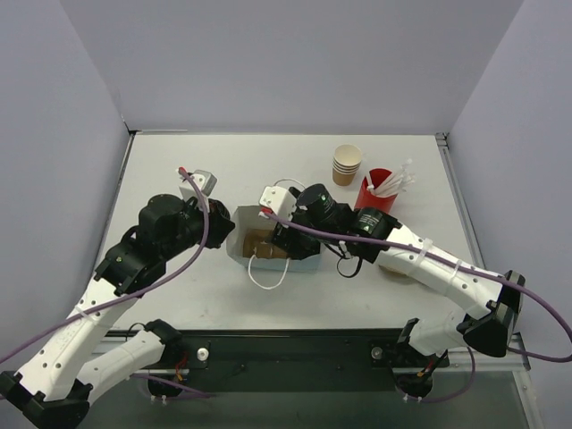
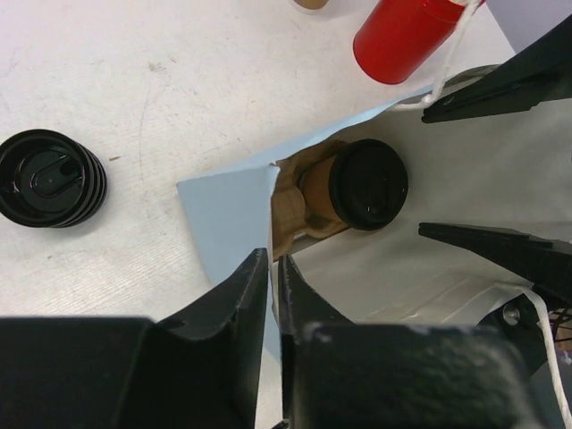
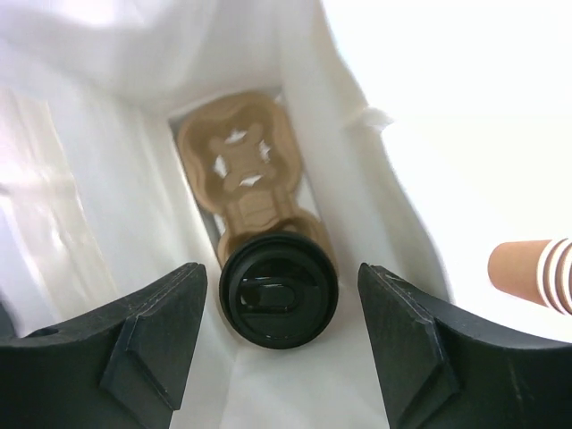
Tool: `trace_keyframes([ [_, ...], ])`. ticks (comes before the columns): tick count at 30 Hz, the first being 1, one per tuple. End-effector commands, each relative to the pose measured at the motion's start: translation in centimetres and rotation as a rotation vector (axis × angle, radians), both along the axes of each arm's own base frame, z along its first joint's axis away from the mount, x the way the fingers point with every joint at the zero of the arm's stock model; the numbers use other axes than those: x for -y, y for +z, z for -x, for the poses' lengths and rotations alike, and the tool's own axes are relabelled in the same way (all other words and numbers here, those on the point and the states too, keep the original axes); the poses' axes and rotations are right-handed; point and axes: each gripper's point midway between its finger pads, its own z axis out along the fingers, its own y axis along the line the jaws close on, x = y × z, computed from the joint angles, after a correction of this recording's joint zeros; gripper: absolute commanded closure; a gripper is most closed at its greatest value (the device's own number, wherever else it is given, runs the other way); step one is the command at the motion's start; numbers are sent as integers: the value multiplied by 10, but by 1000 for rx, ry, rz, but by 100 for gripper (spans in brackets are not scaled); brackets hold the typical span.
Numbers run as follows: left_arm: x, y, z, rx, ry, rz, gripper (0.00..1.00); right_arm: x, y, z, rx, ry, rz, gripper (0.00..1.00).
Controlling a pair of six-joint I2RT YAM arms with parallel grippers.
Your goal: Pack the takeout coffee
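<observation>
The takeout coffee [image 2: 366,183], a brown paper cup with a black lid [image 3: 279,290], sits in a brown pulp carrier [image 3: 241,165] inside a pale blue paper bag [image 2: 223,214]. In the top view the cup is hidden under my right arm. My right gripper [image 3: 281,277] hangs open in the bag's mouth. Its fingers [image 3: 161,322] stand on either side of the lid, clear of it. At the bag's left rim, my left gripper [image 2: 273,268] is pinched shut on the paper edge. From above, both grippers are at the bag [image 1: 239,234].
A stack of black lids [image 2: 49,179] lies left of the bag. Behind the bag stand a red cup [image 1: 375,189] holding white sticks and a stack of lidless brown cups [image 1: 347,164]. The bag's white string handle [image 1: 268,277] loops toward the table's near edge.
</observation>
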Motion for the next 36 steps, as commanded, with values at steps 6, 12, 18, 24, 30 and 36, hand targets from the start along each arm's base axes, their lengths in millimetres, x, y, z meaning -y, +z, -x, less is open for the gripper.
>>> trace_keyframes([
  [6,3,48,-24,127,41,41,69,5,73,-27,71,-136,-198,30],
  [12,-3,77,-34,207,81,30,54,11,106,-43,117,-226,-262,30],
  [18,-8,95,-32,264,79,15,27,34,152,-59,194,-419,-360,30],
  [24,-22,89,-17,267,100,17,5,109,158,-89,283,-793,-288,32],
  [30,-49,37,10,190,168,13,3,201,117,-111,146,-1088,-156,35],
  [36,-70,7,33,193,196,5,3,224,71,-145,2,-1109,-60,37],
])
